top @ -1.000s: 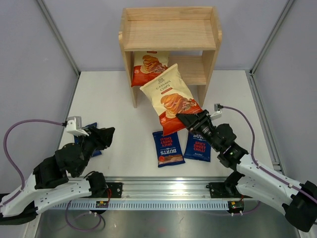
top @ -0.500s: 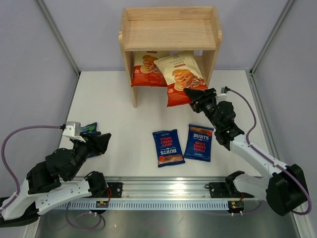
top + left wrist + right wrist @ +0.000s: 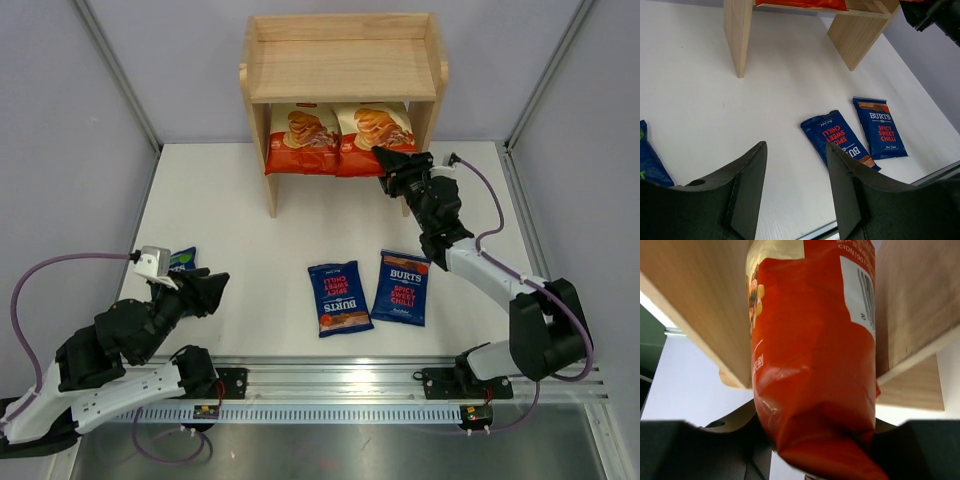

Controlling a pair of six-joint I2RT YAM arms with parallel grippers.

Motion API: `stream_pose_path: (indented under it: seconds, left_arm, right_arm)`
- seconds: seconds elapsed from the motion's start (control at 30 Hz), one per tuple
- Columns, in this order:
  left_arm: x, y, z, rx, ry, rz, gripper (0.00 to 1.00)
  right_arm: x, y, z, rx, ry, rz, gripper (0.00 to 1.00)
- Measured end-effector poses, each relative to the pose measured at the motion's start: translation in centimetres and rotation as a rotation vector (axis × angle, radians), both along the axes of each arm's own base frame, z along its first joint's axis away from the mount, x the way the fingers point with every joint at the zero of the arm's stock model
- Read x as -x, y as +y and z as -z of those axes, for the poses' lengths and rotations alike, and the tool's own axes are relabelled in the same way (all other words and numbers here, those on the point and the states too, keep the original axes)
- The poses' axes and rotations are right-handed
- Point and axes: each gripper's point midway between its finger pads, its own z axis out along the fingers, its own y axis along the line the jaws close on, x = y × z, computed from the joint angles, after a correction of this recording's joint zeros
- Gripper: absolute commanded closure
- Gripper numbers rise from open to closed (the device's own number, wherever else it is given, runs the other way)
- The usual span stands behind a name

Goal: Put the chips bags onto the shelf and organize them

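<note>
A small two-tier shelf of light natural wood (image 3: 343, 70), with side panels and a raised rim round its top, stands at the far side of the white table (image 3: 230, 200). On the shelf's lower tier, toward its left side panel, leans a flat cream-and-red-orange cassava chips bag (image 3: 300, 140). A second cream-and-red-orange cassava chips bag (image 3: 372, 135) sits right beside it in the same tier, toward the shelf's right side panel. The right fingers (image 3: 390, 163) are clenched on this second bag's red bottom edge, just in front of the shelf's lower board. The right wrist view shows the crumpled red foil (image 3: 815, 365) pinched between them, with the shelf's wood on both sides. Whether the bag's weight lies fully on the board cannot be told. In front of the shelf, well apart from it, two dark blue Burts "Spicy Sweet Chilli" bags lie flat on the table side by side without touching. One (image 3: 339, 298) is below the shelf's middle and the other (image 3: 405, 287) below its right panel. A blue-green Burts bag (image 3: 181, 261) lies far to the front left of the shelf, partly hidden by the left arm. The left fingers (image 3: 205, 287) are spread apart and grasp nothing, held above bare table near that bag, pointing toward the shelf.
</note>
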Motion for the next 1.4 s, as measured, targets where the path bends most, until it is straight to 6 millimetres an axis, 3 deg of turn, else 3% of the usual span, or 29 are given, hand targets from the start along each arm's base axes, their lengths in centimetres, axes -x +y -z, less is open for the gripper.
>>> stream_pose_path:
  seconds: [0.2,0.37,0.53,0.83,1.13,1.23,1.4]
  left_arm:
    - [0.1,0.1,-0.1,0.005,-0.006,0.006,0.48]
    - [0.1,0.1,-0.1,0.004,-0.007,0.006,0.48]
    - [0.1,0.1,-0.1,0.005,-0.007,0.006,0.49]
    - [0.1,0.2,-0.2,0.009,-0.009,0.006,0.49]
    - [0.3,0.6,-0.4,0.031,-0.019,0.005,0.51]
    - [0.4,0.7,-0.5,0.034,-0.021,0.005,0.52]
    - [0.4,0.7,-0.5,0.035,-0.021,0.005,0.54]
  right_arm:
    - [-3.4,-1.3,0.1,-0.021,-0.016,0.063,0.91]
    - [-5.0,-1.3,1.3,-0.042,-0.007,0.072,0.91]
    - [-5.8,-1.0,3.3,-0.037,0.029,0.072,0.89]
    - [-6.2,-1.5,3.7,-0.041,0.042,0.105,0.82]
    - [-7.3,-1.5,5.9,-0.017,0.136,0.128,0.65]
    - [-7.6,-1.4,5.8,-0.005,0.164,0.128,0.49]
    - [-7.4,-1.5,6.7,0.028,0.235,0.131,0.37]
